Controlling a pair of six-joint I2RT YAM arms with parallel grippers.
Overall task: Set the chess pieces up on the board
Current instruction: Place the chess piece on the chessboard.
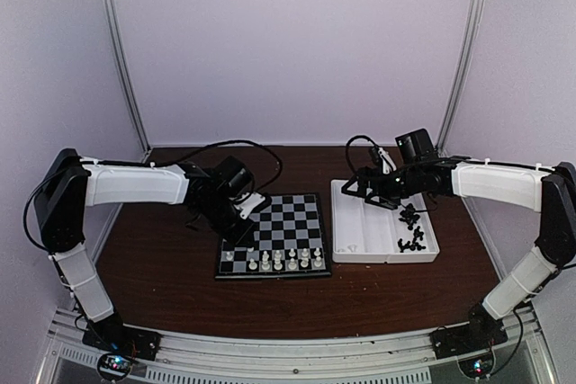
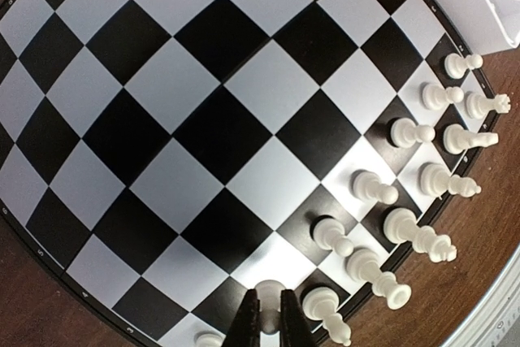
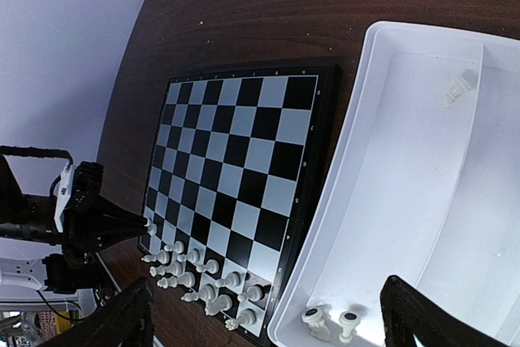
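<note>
The board (image 1: 286, 220) lies in the middle of the table, with white chess pieces (image 1: 279, 261) in two rows along its near edge. In the left wrist view my left gripper (image 2: 266, 320) is shut on a white pawn (image 2: 269, 292) at the left end of those rows. I cannot tell whether the pawn touches the board (image 2: 195, 119). My right gripper (image 3: 266, 292) stands open above the white tray (image 3: 382, 201), nothing between its fingers. Three white pieces (image 3: 329, 323) lie in the tray's left compartment. Black pieces (image 1: 411, 227) lie in its right compartment.
The tray (image 1: 362, 256) sits right beside the board's right edge. In the right wrist view the left gripper (image 3: 110, 227) reaches in at the board's (image 3: 236, 160) near left corner. Bare dark wood (image 1: 162, 267) lies left of and in front of the board.
</note>
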